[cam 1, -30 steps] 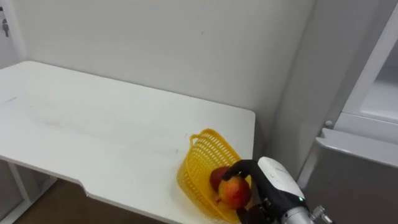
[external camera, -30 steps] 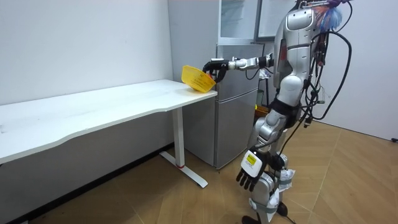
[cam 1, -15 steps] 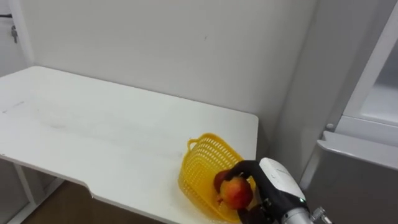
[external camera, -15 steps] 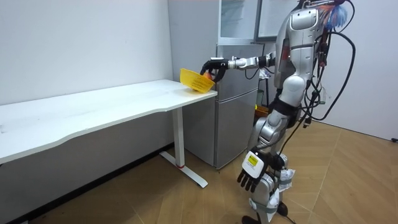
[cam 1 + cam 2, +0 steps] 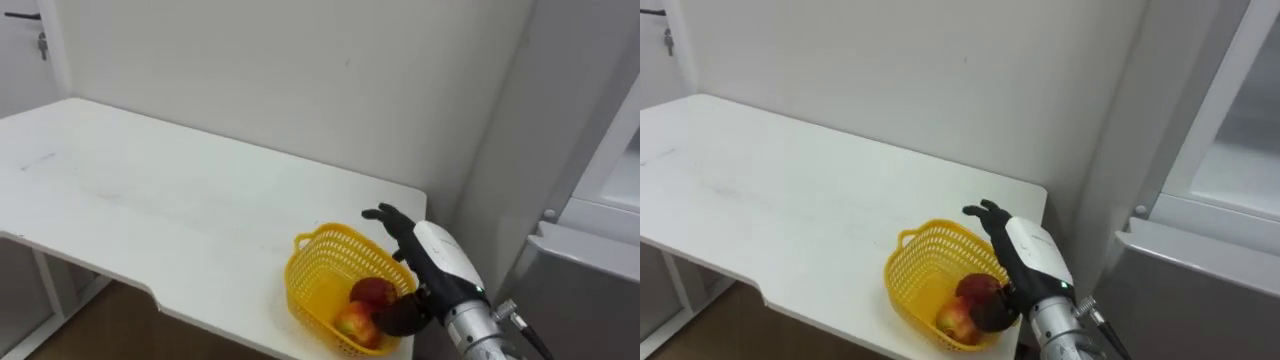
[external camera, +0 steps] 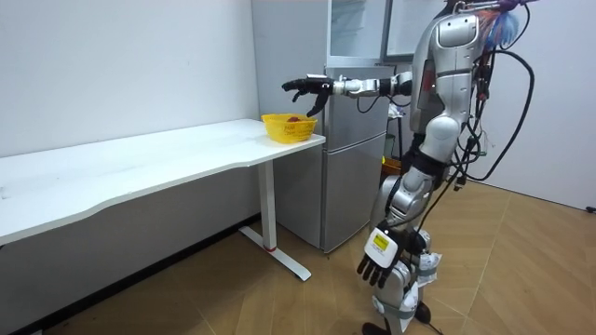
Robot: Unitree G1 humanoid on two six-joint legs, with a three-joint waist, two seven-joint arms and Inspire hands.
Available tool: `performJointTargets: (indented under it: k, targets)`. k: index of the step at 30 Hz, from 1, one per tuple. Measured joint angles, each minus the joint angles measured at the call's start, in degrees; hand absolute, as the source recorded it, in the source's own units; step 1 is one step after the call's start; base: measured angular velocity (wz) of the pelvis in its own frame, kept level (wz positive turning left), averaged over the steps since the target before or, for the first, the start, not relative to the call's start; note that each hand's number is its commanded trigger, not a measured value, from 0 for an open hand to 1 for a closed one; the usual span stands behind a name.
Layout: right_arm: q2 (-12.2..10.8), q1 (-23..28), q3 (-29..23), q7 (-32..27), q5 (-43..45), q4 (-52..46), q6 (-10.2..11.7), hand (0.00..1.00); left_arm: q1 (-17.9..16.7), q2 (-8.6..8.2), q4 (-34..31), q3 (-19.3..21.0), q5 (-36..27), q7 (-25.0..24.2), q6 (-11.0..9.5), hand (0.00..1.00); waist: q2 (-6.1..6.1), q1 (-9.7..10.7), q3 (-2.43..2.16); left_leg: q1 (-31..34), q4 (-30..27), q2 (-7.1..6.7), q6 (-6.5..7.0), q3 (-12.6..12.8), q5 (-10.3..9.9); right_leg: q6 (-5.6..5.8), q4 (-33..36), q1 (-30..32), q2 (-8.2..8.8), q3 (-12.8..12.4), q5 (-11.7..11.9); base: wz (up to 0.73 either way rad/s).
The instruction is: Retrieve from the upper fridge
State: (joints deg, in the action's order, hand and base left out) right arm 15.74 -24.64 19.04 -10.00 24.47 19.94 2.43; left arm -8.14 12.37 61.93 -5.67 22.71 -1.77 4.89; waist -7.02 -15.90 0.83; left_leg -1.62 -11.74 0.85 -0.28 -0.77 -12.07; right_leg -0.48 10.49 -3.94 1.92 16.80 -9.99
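Note:
A yellow basket (image 5: 308, 292) stands flat on the white table (image 5: 150, 200), near its right end. Two reddish fruits lie in it: a red one (image 5: 372, 291) and an orange-red one (image 5: 352, 322). My right hand (image 5: 430, 255) is open with its fingers spread, just right of the basket and over its right rim. In the room view this hand (image 6: 303, 87) hovers above the basket (image 6: 287, 127), apart from it. My left hand (image 6: 374, 269) hangs open low at my side. I stand in front of the fridge, turned towards the table.
The grey fridge (image 6: 358, 177) stands right next to the table's end, with its upper door (image 5: 612, 150) open at the right edge. A white wall runs behind the table. The table's front edge is close to the basket.
The right hand held a fruit at the tilted basket. It has let go, the fruit lies in the basket, the basket sits level, and the hand has opened and risen.

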Motion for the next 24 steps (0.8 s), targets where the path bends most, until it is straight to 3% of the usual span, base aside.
performJointTargets:
  k: [6, 11, 15, 24]
  targets:
    - [-0.1, 0.0, 0.0, 0.0, -1.7, -3.1, 0.2, 0.00, -0.1, -0.16, -0.5, 1.1, 0.0, -1.4, 0.0, 0.00, 0.58, 0.1, 0.35, 0.2, 0.0, 0.17, -0.02, 0.1, 0.0, 0.00, 0.0, 0.2, -0.03, 0.6, 0.0, 0.01]
    - [-0.1, 0.0, 0.0, 0.3, -1.1, -4.7, 0.5, 0.00, -0.2, -0.26, -2.1, 1.1, 0.6, -1.7, 0.0, 0.00, 0.93, 0.7, -0.04, 0.2, 0.0, 0.14, -0.02, 0.2, 0.0, 0.00, 0.0, 0.2, -0.01, 0.6, 0.0, 0.00]
    - [-0.1, 0.0, 0.0, 0.3, -1.2, -5.0, 0.5, 0.00, -0.3, -0.33, -2.3, 1.1, 0.6, -1.6, 0.3, 0.00, 1.34, 1.6, -0.64, 0.1, 0.0, 0.12, -0.01, 0.2, 0.0, 0.00, 0.1, 0.2, 0.00, 0.5, 0.0, 0.00]
    - [0.0, 0.0, -0.2, 0.3, -4.4, -6.9, 0.5, 0.00, -0.8, -0.32, -2.2, 1.0, 0.5, -1.1, 0.3, 0.00, 1.44, 2.3, -0.65, 0.1, 0.1, 0.17, -0.03, 0.5, 0.0, -0.01, 0.1, 0.1, 0.00, 0.7, 0.0, -0.01]
